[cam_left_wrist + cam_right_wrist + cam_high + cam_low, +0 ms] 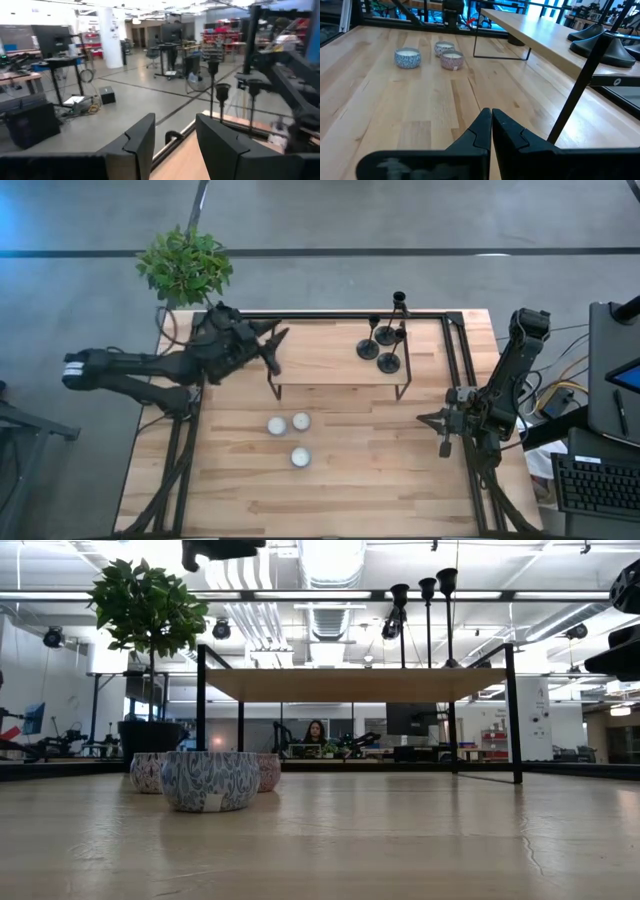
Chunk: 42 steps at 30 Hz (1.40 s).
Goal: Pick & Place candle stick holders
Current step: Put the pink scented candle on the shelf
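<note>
Three black candle stick holders [386,340] stand on their disc bases at the right end of a raised wooden shelf [320,370]. In the low view their cup tops [428,585] rise above the shelf board [350,683]. My left gripper [272,348] hovers open and level at the shelf's left end, pointing toward the holders [222,92], with nothing between its fingers [175,137]. My right gripper [445,444] rests shut and empty near the table's right edge [491,117].
Three tealights in patterned tins [290,436] sit on the table in front of the shelf [208,780]. A potted plant [185,265] stands at the far left corner. A black frame rail [455,370] runs along the right side.
</note>
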Each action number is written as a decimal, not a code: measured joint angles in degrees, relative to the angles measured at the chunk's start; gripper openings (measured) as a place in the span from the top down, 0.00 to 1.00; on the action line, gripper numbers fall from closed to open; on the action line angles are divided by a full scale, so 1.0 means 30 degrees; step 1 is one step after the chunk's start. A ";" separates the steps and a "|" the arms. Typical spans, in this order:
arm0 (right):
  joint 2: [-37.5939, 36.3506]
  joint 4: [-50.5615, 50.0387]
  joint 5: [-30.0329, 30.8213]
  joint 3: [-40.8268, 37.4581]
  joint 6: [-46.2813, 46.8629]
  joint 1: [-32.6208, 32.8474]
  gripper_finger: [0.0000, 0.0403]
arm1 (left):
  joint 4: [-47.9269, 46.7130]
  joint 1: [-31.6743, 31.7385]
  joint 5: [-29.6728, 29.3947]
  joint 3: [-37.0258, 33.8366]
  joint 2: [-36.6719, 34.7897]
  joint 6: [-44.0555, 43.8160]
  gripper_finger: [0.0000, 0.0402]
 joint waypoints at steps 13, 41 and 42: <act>-0.0003 0.0005 0.0000 0.0000 0.0000 0.0000 0.98 | 0.4832 0.0051 -0.0472 0.0476 0.1536 0.2113 0.63; -0.0011 0.0003 0.0000 0.0000 0.0000 -0.0005 0.98 | -2.2788 -0.1764 0.9174 0.9547 0.1017 -0.5726 0.11; -0.0011 -0.0001 0.0000 0.0000 0.0000 -0.0006 0.98 | -2.3278 -0.1884 0.9342 0.9631 0.1161 -0.5944 0.10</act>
